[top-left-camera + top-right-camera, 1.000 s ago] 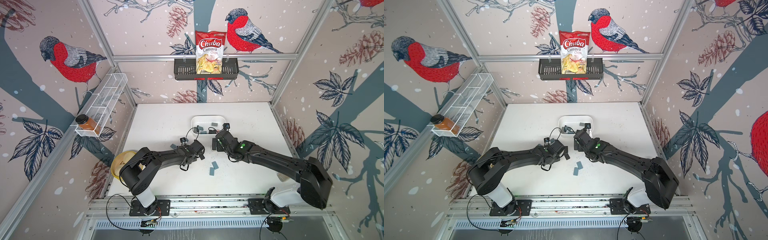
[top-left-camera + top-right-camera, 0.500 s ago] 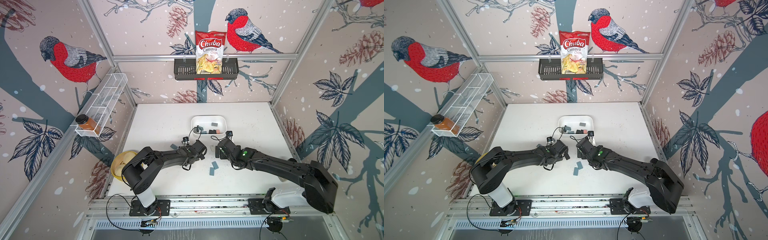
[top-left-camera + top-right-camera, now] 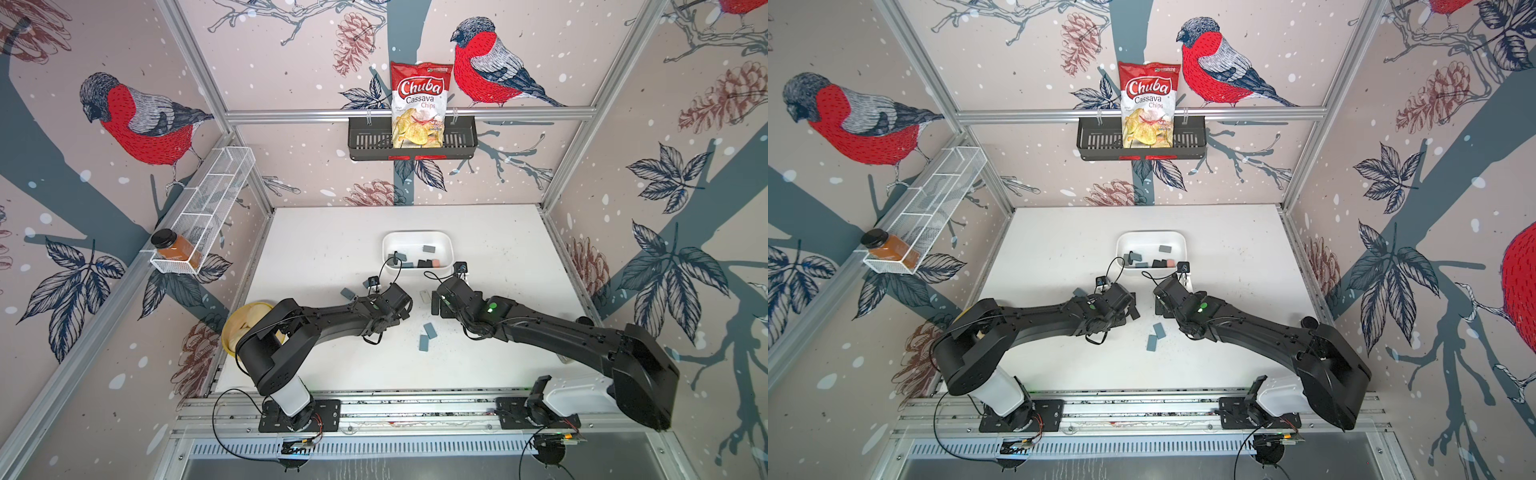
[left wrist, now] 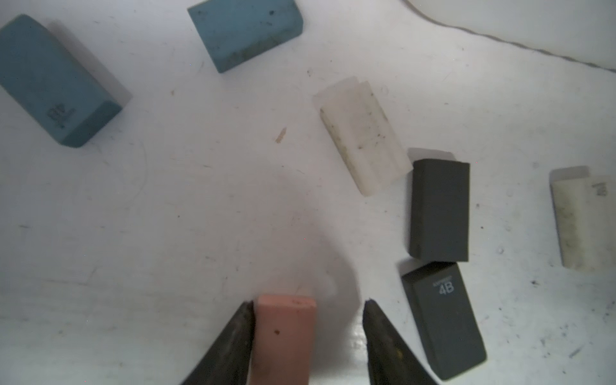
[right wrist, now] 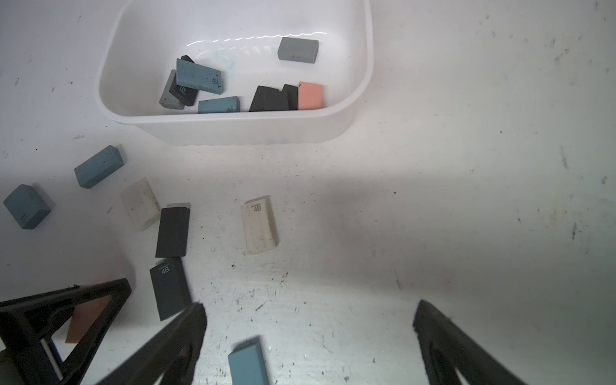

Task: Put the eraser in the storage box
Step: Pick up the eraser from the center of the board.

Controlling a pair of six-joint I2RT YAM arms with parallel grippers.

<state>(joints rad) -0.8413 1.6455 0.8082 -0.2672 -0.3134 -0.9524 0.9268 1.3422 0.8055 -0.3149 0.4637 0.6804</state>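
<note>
Two grippers. Left gripper half-spread: pink eraser touches one finger, gap at other. Right gripper wide, open table frame-right; blue eraser cut by bottom edge.

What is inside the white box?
The storage box holds erasers: a pink eraser, a grey eraser, black erasers and two blue ones. The top blue eraser partly covers a black one and another grey.
</note>
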